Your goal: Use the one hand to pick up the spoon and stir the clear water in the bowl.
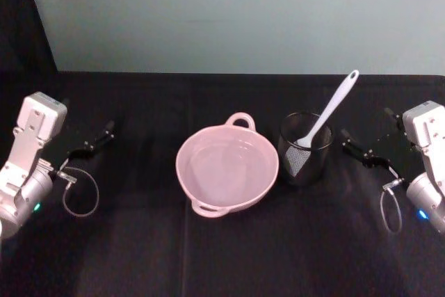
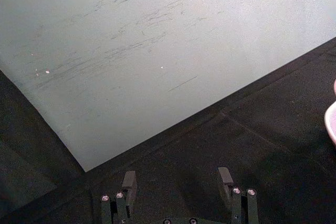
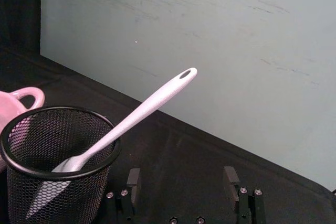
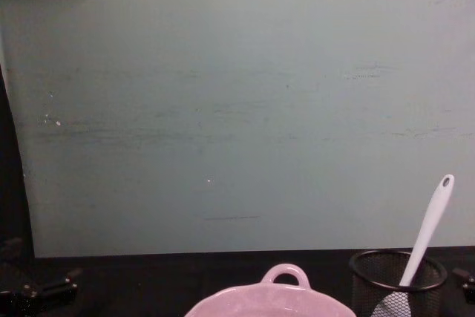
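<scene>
Slim white plastic spoon [image 1: 328, 116]: leaning in black wire-mesh cup [image 1: 306, 165], centre-right | right claw [image 3: 181, 174]: released, head-view right edge, apart from spoon | left claw [image 2: 177, 176]: released

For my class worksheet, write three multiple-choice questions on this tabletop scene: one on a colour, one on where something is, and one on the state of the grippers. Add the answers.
1. What colour is the bowl?
A. Pale pink
B. Blue
C. Green

2. Where is the spoon?
A. Lying in the bowl
B. Standing in the black wire-mesh cup
C. Held in a gripper

3. How are the left gripper and the right gripper?
A. Both open and empty
B. Both shut on the spoon
C. Left open, right shut on the cup

Answers:
1 A: its rim and loop handle are pale pink.
2 B: its head sits inside the cup and its handle leans out over the rim.
3 A: each wrist view shows the fingers spread with nothing between them.
</scene>
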Controlling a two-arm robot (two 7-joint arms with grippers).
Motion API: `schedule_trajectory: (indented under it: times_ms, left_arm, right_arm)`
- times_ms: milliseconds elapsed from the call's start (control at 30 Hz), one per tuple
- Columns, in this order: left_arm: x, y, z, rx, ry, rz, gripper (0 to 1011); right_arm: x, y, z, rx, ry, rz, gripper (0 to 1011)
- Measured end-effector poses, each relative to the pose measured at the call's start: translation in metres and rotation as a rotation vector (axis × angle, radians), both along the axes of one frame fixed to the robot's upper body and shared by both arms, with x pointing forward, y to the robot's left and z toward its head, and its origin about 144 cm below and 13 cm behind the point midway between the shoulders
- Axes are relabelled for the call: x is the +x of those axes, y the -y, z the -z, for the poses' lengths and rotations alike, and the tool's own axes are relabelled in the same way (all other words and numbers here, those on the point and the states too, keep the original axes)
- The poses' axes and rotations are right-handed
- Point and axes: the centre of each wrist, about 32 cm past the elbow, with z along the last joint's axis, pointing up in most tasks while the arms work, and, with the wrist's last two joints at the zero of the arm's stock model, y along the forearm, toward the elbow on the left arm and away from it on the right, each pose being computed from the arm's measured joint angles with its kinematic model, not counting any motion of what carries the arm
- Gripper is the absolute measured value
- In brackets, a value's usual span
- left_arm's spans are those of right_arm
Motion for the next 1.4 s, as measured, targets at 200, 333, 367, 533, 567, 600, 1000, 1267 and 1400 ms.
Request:
schedule_trajectory:
  times_ms: [200, 333, 367, 533, 567, 600, 1000, 1267, 1400]
  left_arm:
    - [0.0, 0.0, 0.0, 0.0, 0.0, 0.0, 1011]
    - [0.0, 0.0, 0.0, 0.0, 0.0, 0.0, 1011]
    - [0.0, 0.0, 0.0, 0.0, 0.0, 0.0, 1011]
    - [0.0, 0.0, 0.0, 0.0, 0.0, 0.0, 1011]
    - [0.0, 0.0, 0.0, 0.0, 0.0, 0.0, 1011]
    - [0.0, 0.0, 0.0, 0.0, 0.0, 0.0, 1011]
    - [0.0, 0.0, 0.0, 0.0, 0.0, 0.0, 1011]
    - [0.0, 0.0, 0.0, 0.0, 0.0, 0.0, 1011]
    - [0.0, 0.0, 0.0, 0.0, 0.0, 0.0, 1011]
  right_arm:
    - [0.0, 0.0, 0.0, 0.0, 0.0, 0.0, 1003]
    - [0.0, 0.0, 0.0, 0.0, 0.0, 0.0, 1003]
    - [0.0, 0.0, 0.0, 0.0, 0.0, 0.0, 1002]
    - [0.0, 0.0, 0.0, 0.0, 0.0, 0.0, 1002]
    - [0.0, 0.0, 0.0, 0.0, 0.0, 0.0, 1002]
    - [0.0, 0.0, 0.0, 0.0, 0.0, 0.0, 1003]
    - [0.0, 0.0, 0.0, 0.0, 0.0, 0.0, 1002]
    - [0.0, 0.0, 0.0, 0.0, 0.0, 0.0, 1002]
    - [0.0, 0.0, 0.0, 0.0, 0.0, 0.0, 1003]
